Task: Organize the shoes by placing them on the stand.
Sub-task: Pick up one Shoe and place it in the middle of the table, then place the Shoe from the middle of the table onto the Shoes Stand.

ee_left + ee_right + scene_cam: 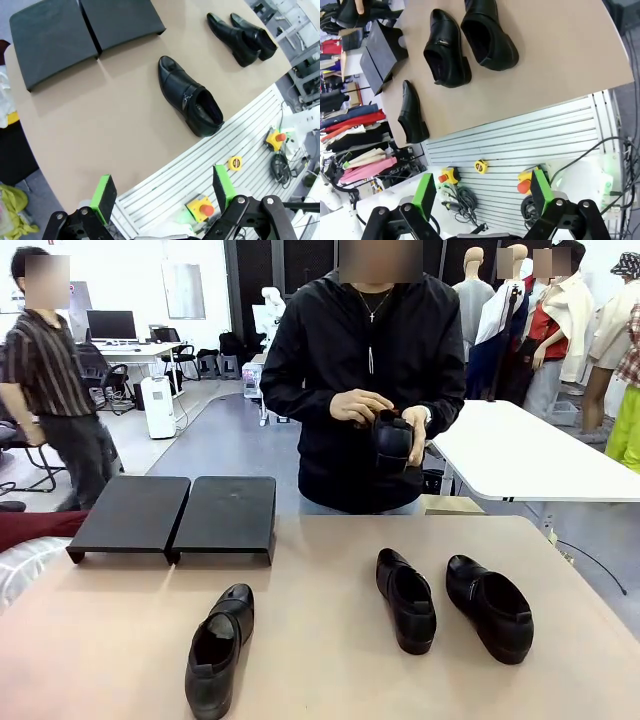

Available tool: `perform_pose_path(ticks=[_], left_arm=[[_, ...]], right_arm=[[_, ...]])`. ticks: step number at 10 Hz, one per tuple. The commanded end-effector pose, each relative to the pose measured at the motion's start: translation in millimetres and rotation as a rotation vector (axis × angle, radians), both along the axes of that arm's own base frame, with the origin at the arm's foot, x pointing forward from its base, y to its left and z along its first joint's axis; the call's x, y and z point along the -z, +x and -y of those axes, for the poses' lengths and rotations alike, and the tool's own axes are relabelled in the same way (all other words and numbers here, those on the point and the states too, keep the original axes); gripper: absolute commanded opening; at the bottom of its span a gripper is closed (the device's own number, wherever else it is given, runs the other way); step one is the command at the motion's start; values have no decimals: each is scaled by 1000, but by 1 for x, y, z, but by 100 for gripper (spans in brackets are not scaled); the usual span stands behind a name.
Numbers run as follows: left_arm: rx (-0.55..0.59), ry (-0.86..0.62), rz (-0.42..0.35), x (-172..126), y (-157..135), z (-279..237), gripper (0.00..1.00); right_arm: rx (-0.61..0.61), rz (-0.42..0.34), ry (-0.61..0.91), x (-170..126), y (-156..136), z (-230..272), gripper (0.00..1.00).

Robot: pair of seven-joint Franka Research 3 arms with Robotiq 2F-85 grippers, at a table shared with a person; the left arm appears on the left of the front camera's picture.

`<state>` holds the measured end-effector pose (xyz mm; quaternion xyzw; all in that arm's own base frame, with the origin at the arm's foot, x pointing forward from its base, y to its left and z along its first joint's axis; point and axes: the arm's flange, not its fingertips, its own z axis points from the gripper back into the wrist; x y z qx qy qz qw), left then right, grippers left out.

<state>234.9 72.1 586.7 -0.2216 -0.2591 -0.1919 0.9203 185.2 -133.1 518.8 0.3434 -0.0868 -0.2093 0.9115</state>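
So the shoes are four matching glossy black slip-ons with rounded toes and low heels. Three are on the tan counter [330, 550]: the lone shoe [220, 650] near left, then a middle shoe [406, 600] and a right shoe [490, 607] side by side at the right. The fourth shoe [392, 443] is in the person's hands [362, 407] at the far side. The stand [175, 515], two flat matte-black platforms touching, sits far left. Left gripper [163, 192] and right gripper [482, 192] both have their green pads spread wide open.
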Motion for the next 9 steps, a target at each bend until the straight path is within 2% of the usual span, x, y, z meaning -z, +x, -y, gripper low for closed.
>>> perform_pose_path(ticks=[1,9], left_arm=[[16,-6,1,-1,1,-1,100],[0,0,0,0,0,0,100]], right_arm=[[-17,12,3,-2,-2,1,100],[-17,12,3,-2,-2,1,100]])
